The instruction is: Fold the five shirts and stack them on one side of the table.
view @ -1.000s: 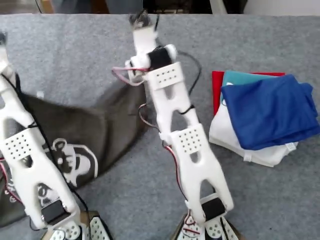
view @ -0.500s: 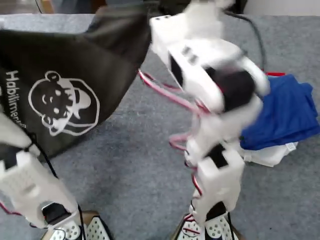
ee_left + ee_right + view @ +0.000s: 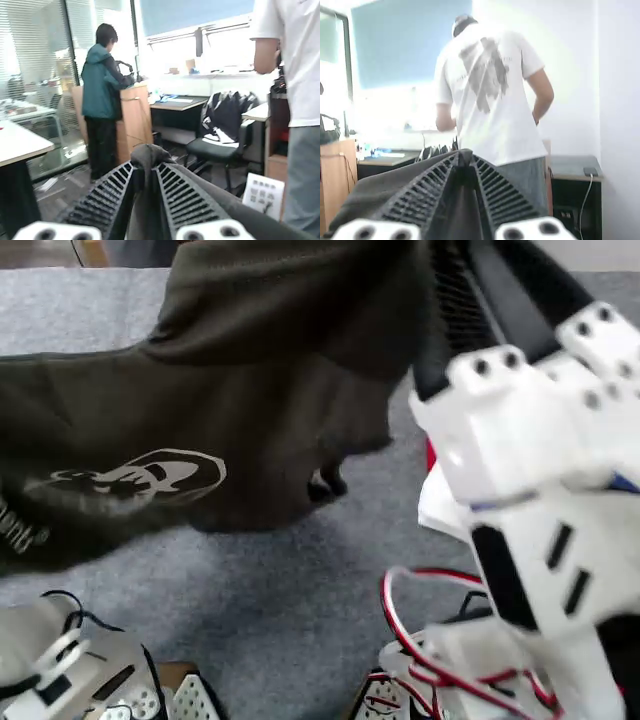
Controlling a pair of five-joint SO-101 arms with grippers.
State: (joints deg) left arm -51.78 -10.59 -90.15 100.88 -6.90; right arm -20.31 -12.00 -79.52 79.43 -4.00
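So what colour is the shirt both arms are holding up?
The shirt is dark brownish-grey with a white face graphic printed on it, clearest in the high view.

One dark shirt (image 3: pixel 250 390), one worktop (image 3: pixel 270 590). Two arms, left arm (image 3: pixel 60 670) and right arm (image 3: pixel 540 500); two tools, left tool (image 3: pixel 145 165) and right tool (image 3: pixel 465 154). Folded shirts (image 3: pixel 438 508): seemingly four, mostly hidden.

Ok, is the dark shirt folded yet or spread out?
Spread out, unfolded. The dark shirt hangs over the table as one open sheet, print showing, pinched in the left hand and the right hand.
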